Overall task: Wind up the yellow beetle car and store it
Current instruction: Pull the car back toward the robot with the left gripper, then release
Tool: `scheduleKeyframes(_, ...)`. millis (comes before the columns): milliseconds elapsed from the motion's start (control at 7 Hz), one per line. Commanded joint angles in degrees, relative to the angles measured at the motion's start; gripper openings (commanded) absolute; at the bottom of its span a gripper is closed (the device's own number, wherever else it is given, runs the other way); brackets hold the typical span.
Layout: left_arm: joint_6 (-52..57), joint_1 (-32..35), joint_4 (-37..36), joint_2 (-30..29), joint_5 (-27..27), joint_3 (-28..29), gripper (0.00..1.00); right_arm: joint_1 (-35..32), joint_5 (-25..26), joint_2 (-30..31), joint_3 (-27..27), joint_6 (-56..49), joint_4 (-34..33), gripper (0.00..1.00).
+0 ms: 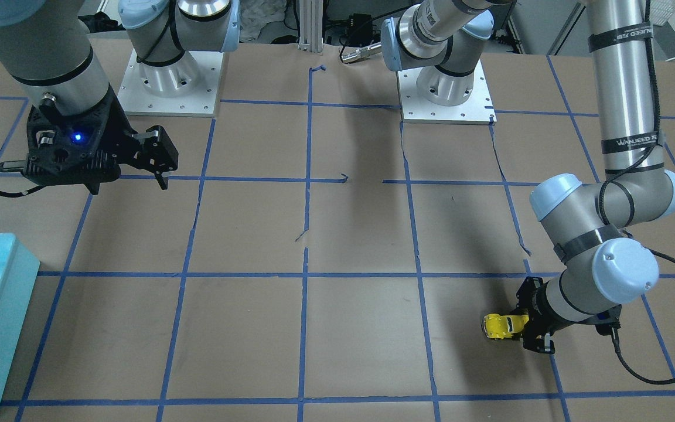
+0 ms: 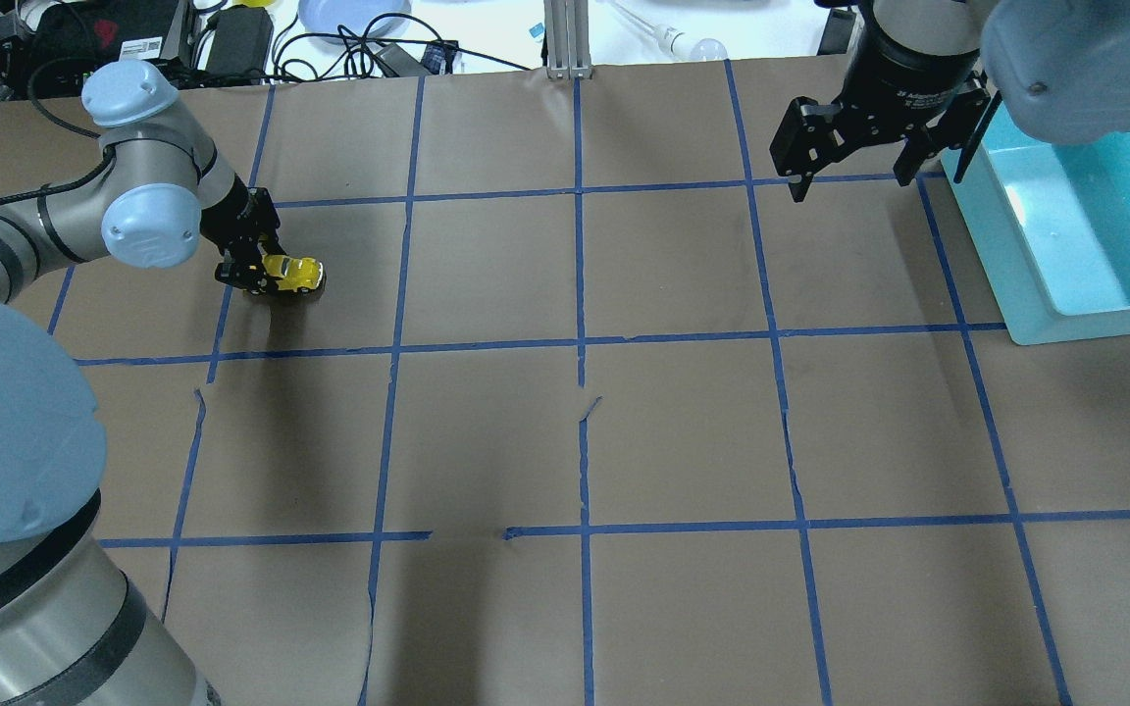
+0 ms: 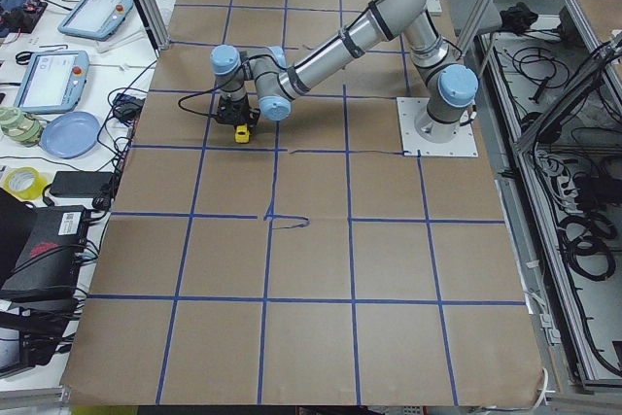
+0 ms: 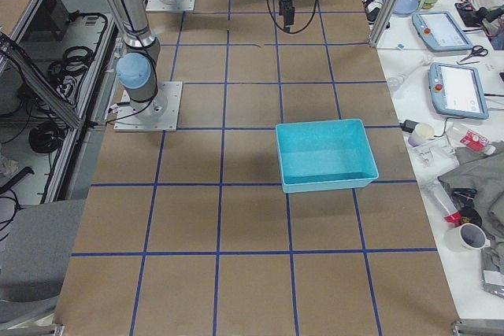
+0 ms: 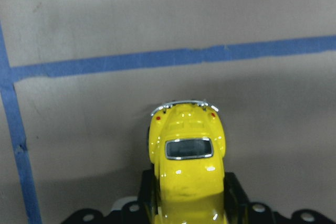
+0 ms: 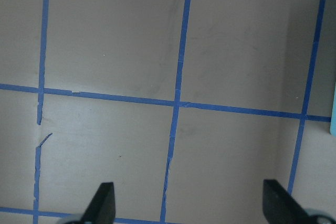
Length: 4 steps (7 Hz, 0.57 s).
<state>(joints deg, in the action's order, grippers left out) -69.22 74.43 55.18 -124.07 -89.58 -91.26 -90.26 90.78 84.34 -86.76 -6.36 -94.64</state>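
The yellow beetle car (image 2: 295, 274) sits low on the brown paper in the far left square, its tail pointing away from the wrist. My left gripper (image 2: 259, 276) is shut on the front half of it. The left wrist view shows the yellow beetle car (image 5: 186, 153) wedged between the black fingers, rear window and silver bumper facing the camera. In the front view the car (image 1: 497, 326) pokes out of the left gripper (image 1: 522, 328). My right gripper (image 2: 877, 167) hangs open and empty above the table, and the right wrist view shows only paper between its fingertips (image 6: 105, 195).
A teal bin (image 2: 1065, 299) stands at the far right, just beside the right gripper; the bin (image 4: 323, 182) holds nothing. Blue tape lines grid the brown paper. Cables, tablets and a blue plate lie beyond the table's far edge.
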Motion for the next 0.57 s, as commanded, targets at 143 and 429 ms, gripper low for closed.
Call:
scheduleKeyframes(143,6.27,-3.93,-0.68,-0.12,0.02,0.11,0.0,0.0,-0.34,-0.14,-0.08,0.2,-0.28,1.0)
scheduleKeyframes(429,9.7,-6.04,-0.68,-0.29,0.02,0.11,0.0,0.0,-0.43,-0.23,-0.08,0.29,-0.28,1.0)
